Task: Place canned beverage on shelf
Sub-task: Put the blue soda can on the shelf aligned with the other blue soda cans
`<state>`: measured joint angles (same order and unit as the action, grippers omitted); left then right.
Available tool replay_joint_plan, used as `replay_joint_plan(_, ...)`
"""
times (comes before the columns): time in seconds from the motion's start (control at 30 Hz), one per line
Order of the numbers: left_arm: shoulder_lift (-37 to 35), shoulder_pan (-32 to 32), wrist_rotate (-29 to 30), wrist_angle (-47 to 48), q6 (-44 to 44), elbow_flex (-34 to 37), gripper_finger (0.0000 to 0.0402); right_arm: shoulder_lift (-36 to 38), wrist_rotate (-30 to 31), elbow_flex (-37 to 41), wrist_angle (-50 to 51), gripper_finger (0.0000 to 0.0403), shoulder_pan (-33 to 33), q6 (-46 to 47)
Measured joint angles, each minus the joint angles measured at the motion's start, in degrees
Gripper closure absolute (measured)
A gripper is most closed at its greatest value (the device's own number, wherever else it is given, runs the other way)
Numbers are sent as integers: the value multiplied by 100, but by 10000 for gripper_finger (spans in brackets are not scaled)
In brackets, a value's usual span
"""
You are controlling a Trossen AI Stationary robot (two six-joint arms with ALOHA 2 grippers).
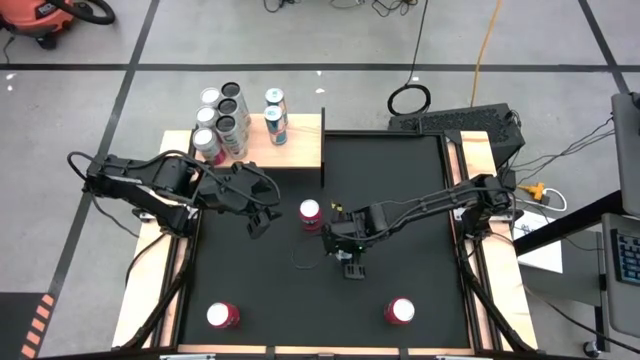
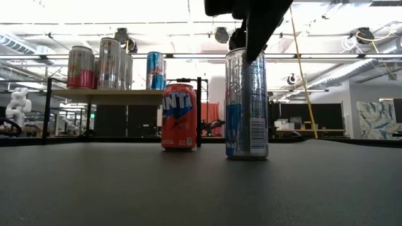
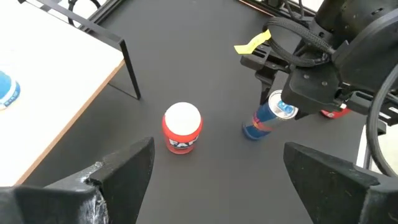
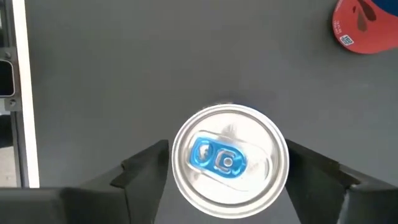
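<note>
Fanta can: I read "NTA" on its orange label in the low view; it stands upright on the black mat.
Slim silver-blue can: upright mid-mat, blue tab visible from both my wrist cameras.
Right gripper: fingers spread either side of its top, not touching.
Left gripper: spread wide, above the mat near the Fanta can.
Shelf: far-left corner, holding several cans.
</note>
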<state>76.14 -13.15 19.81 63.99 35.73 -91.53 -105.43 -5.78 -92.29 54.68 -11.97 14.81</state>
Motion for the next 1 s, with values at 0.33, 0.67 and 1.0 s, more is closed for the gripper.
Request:
replay_joint_plan(0.33, 0, 0, 22, 0, 2, 0, 41, -59, -15, -4, -116, 177, 2, -33)
replay_joint_plan(0.67, 2, -54, 45, 0, 154, 0, 41, -9, -23, -6, -134, 208, 0, -53)
replay_joint_plan(1.0, -144, -473, 723, -68, 652, 4, 41, 887, -45, 0, -120, 206, 77, -583)
